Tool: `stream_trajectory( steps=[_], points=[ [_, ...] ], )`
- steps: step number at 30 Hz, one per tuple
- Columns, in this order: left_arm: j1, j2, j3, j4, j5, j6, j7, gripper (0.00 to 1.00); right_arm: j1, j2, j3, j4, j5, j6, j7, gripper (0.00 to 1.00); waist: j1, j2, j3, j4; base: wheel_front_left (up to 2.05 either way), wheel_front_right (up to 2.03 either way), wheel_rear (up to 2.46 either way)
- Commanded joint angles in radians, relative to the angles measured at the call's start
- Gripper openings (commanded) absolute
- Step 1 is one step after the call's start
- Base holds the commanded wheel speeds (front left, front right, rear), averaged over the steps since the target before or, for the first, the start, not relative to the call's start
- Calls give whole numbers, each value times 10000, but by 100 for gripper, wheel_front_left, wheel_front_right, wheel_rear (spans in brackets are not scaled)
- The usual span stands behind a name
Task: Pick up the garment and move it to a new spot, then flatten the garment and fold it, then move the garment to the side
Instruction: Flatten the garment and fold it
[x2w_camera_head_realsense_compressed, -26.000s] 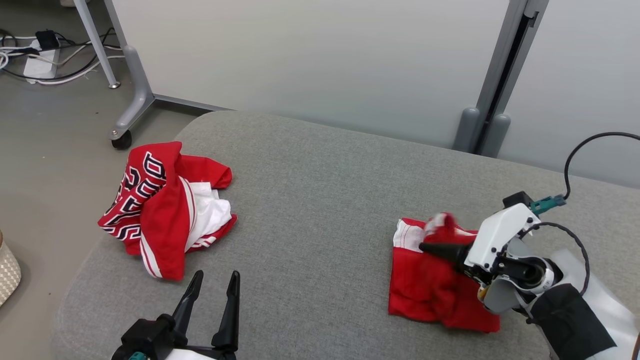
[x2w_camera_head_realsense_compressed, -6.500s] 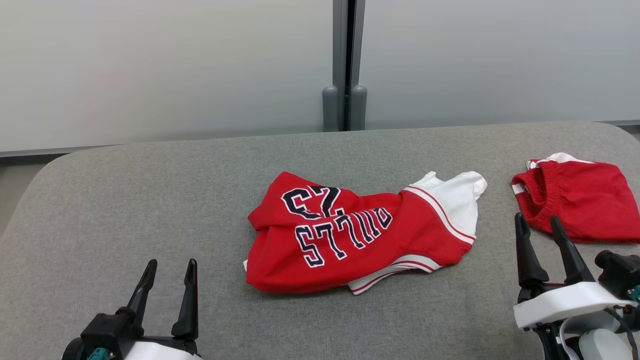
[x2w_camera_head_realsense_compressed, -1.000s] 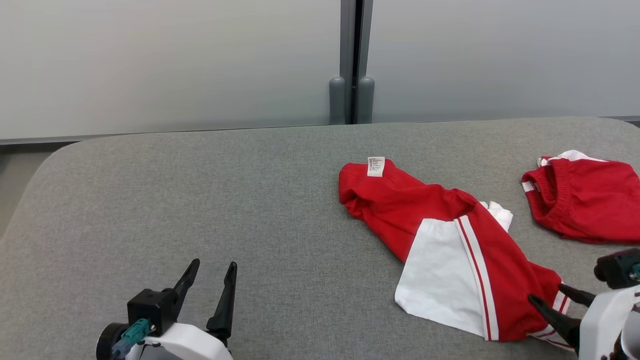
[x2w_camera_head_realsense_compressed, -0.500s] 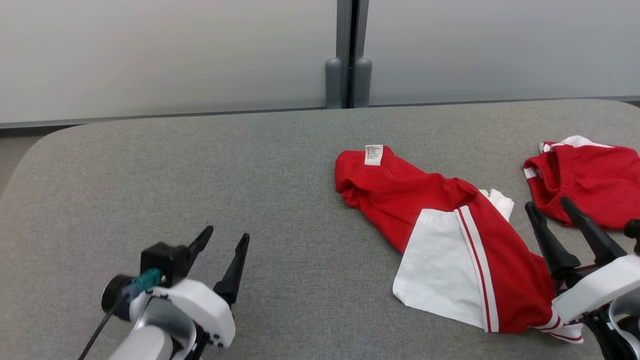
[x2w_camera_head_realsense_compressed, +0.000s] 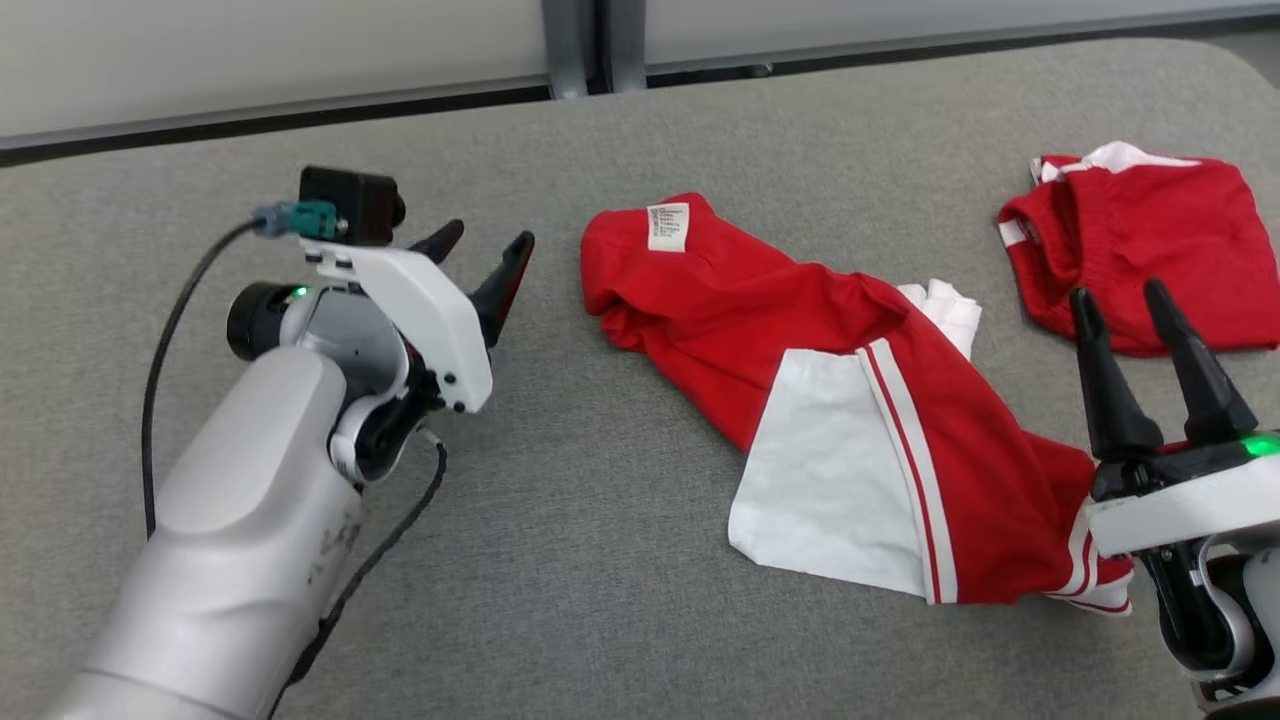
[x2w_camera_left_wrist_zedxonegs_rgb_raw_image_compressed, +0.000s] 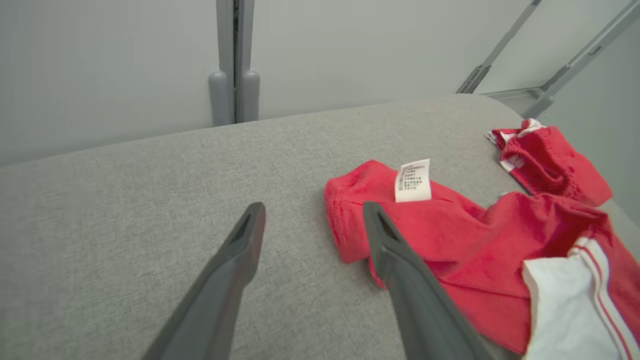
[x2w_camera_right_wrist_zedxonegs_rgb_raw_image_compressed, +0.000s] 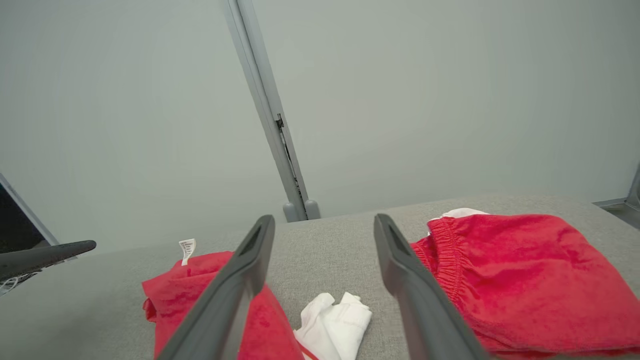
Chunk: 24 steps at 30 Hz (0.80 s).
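Observation:
The red jersey T-shirt (x2w_camera_head_realsense_compressed: 800, 340) lies stretched slantwise on the grey cushion (x2w_camera_head_realsense_compressed: 600, 560), plain red side up, a white sleeve (x2w_camera_head_realsense_compressed: 830, 490) with striped trim near me and a small white tag (x2w_camera_head_realsense_compressed: 668, 226) at its far end. Its lettering is hidden. My left gripper (x2w_camera_head_realsense_compressed: 485, 250) is open, just left of the tagged end (x2w_camera_left_wrist_zedxonegs_rgb_raw_image_compressed: 350, 220), not touching it. The right gripper (x2w_camera_head_realsense_compressed: 1120, 300) is open above the shirt's near right end, fingers empty. In the right wrist view the shirt (x2w_camera_right_wrist_zedxonegs_rgb_raw_image_compressed: 190, 285) lies below its fingers.
A small red-and-white cloth bundle (x2w_camera_head_realsense_compressed: 1140, 250) lies at the far right of the cushion, beyond my right gripper. Grey panels with a vertical post (x2w_camera_head_realsense_compressed: 590, 45) stand behind the cushion's back edge. The left arm's cable (x2w_camera_head_realsense_compressed: 380, 550) trails over the cushion.
My left arm has reached forward and right to the shirt's tagged end. My right gripper has risen from the shirt's near right end, still open. The head camera has tilted down.

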Motion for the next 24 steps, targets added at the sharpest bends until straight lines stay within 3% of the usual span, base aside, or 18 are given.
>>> stream_trajectory(
  steps=[1,10,16,17,19,24],
  points=[
    [-528,-97,152,472,-322,-153,227,100,-250,127,-138,-94,-96,-2,-240,100,0,0,713,-620,0,0,0],
    [-2337,-603,215,2851,-1413,-532,1352,100,-628,726,-1011,-725,-523,-2,-584,100,0,0,1671,-1409,0,0,0],
    [-2626,-730,14,3288,-1687,-597,1576,100,-577,903,-1191,-963,-658,-2,-584,100,0,0,1802,-1493,0,0,0],
    [-2658,-768,-184,3230,-1846,-586,1545,84,-529,976,-1240,-996,-729,-2,-586,100,0,0,1844,-1490,0,0,0],
    [-2641,-730,-361,3085,-1984,-589,1310,0,-509,1009,-1280,-1005,-744,-2,-586,100,0,0,1853,-1470,0,0,0],
    [-2543,-584,-975,2666,-2270,-577,800,0,-459,1058,-1323,-892,-834,-2,-588,100,0,0,1655,-1293,0,0,0]
  ],
)
